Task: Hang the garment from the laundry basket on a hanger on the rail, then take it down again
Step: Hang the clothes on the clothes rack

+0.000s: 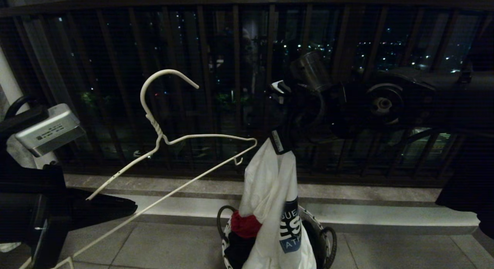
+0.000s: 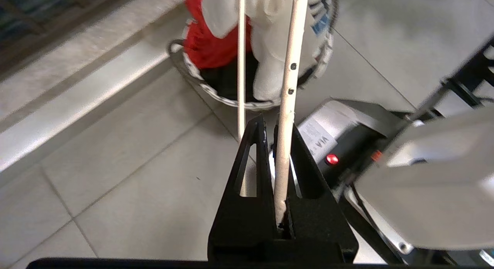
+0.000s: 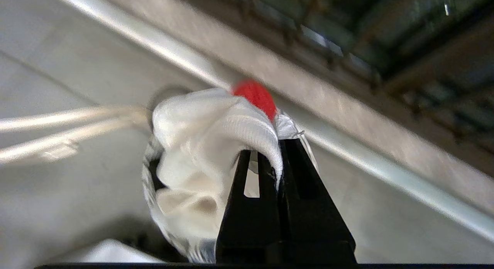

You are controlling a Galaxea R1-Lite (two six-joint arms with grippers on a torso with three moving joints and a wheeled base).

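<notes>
The cream-white wire hanger (image 1: 210, 136) tilts up from the lower left, its hook free in the air. My left gripper (image 1: 129, 207) is shut on the end of one hanger arm (image 2: 287, 87), which the left wrist view shows pinched between the jaws (image 2: 278, 124). My right gripper (image 1: 281, 143) is shut on the collar of the white garment (image 1: 270, 192), which hangs down with its lower part in the laundry basket (image 1: 314, 222). In the right wrist view the ribbed collar (image 3: 251, 134) is clamped at the fingertips (image 3: 279, 145). The rail is out of view.
A red cloth (image 1: 247, 224) and a black piece (image 1: 239, 249) lie in the basket. A dark barred window railing (image 1: 239, 68) stands behind, with a stone step (image 1: 366, 215) below it. My own base (image 2: 347, 145) sits close to the basket on the tiled floor.
</notes>
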